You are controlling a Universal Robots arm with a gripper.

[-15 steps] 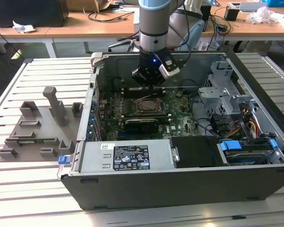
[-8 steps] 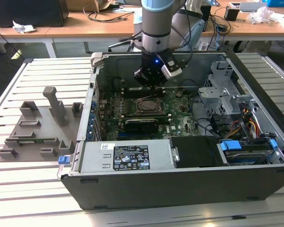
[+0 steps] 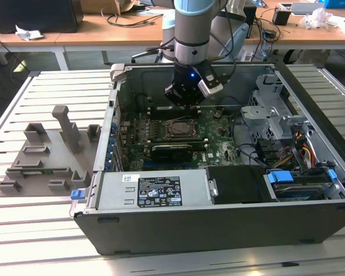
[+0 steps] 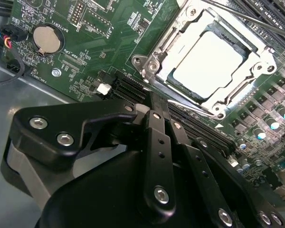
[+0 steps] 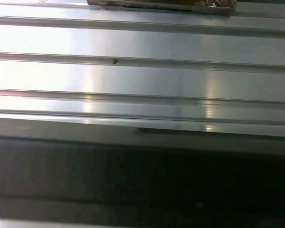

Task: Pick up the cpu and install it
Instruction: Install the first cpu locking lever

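I have the arm hanging over the open computer case (image 3: 218, 230), which lies on the slatted metal table (image 3: 40, 230). In the exterior view the claw (image 3: 187, 99) sits low inside the case, just above the far edge of the green motherboard (image 3: 218, 146), and its tips are lost against the dark body, so I cannot tell from there how they stand.

In the second wrist view the claw (image 4: 157, 105) fills the foreground; its black fingers (image 4: 159, 142) lie pressed together with no gap that I can make out and nothing between them. The tips themselves are partly hidden behind the linkage.

The cpu (image 4: 206, 64) is seated in the socket frame (image 4: 154, 57) on the motherboard (image 4: 99, 47), its silver top glaring almost white, so I can make out no surface detail on it. The claw's tip points toward the near corner of that frame, close to it but apart. In the exterior view the socket (image 3: 179, 129) is a small dark square just below the claw; I cannot pick out the chip there.

The grey holder tray (image 3: 46, 155) rests on the table to the exterior view's left of the case, well apart from the arm.

The first wrist view gives me table slats (image 5: 142, 76) and a dark band, which I cannot identify.
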